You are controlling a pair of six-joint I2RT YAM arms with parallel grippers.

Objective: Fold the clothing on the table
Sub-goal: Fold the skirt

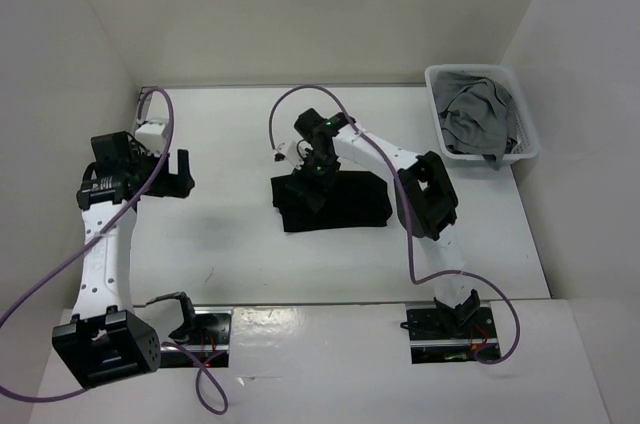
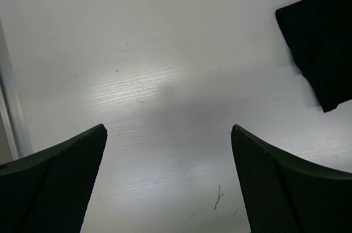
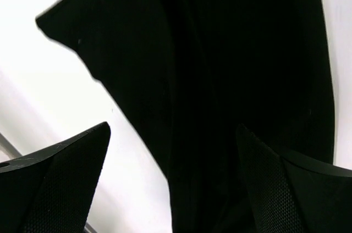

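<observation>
clothing (image 1: 345, 206) lies as a compact rectangle on the table (image 1: 230, 244). right gripper (image 3: 171, 127) hangs over the clothing's far-left part, jaws spread, empty. left gripper (image 2: 168, 127), likewise spread and empty, sits well left of it. folding looks about done; the next move likely calls for lifting clear.

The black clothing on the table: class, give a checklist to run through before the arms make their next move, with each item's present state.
1. Open, empty left pincer: ok, over bare table.
2. Open, empty right pincer: ok, above the clothing.
3. The clothing in a compact rectangle on the table: ok.
4. Fold layers aligned: cannot tell, black on black.
5. The grey garment inside the basket, apart from both arms: ok.
</observation>
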